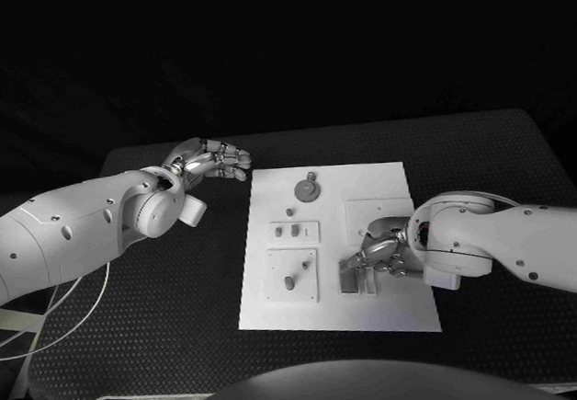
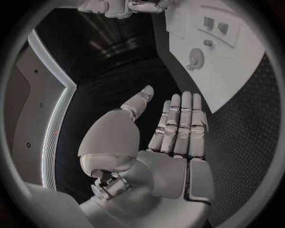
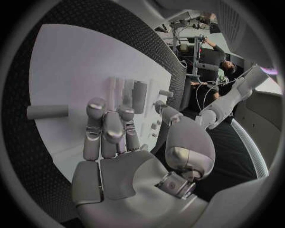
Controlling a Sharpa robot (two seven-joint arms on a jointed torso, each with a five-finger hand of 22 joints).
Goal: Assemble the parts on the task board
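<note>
Two hands of mine work over this bench (image 1: 175, 291), whose black top has a fine dimpled, rubbery-looking texture. The task board (image 1: 383, 309) lies flat in the middle of it, a smooth white rectangular plate carrying several raised square panels.

My left hand (image 1: 213, 159) hovers off the board's far left corner, above the dark mat. Its silver fingers (image 2: 181, 123) are stretched out side by side and nearly straight, the thumb standing apart, and nothing lies in the palm.

My right hand (image 1: 378, 249) sits over the right half of the board, palm down, with its fingers (image 3: 107, 126) curled forward. I see nothing pinched between them; the hand is partly closed and holds nothing, though its fingertips reach down close to the upright slotted pieces (image 1: 356, 276) near the board's middle. Whether they touch those pieces I cannot tell.

On the board, a round toothed gear (image 1: 309, 190) lies near the far edge, grey and disc-shaped with a small knob. Below it a square panel holds two short pegs (image 1: 285, 228), and a lower panel holds a small slanted oval part (image 1: 289, 282). From my right wrist, a plain pale cylinder (image 3: 47, 112) lies on its side on the white plate, apart from my fingers, and a few short round pegs stand beyond them.
</note>
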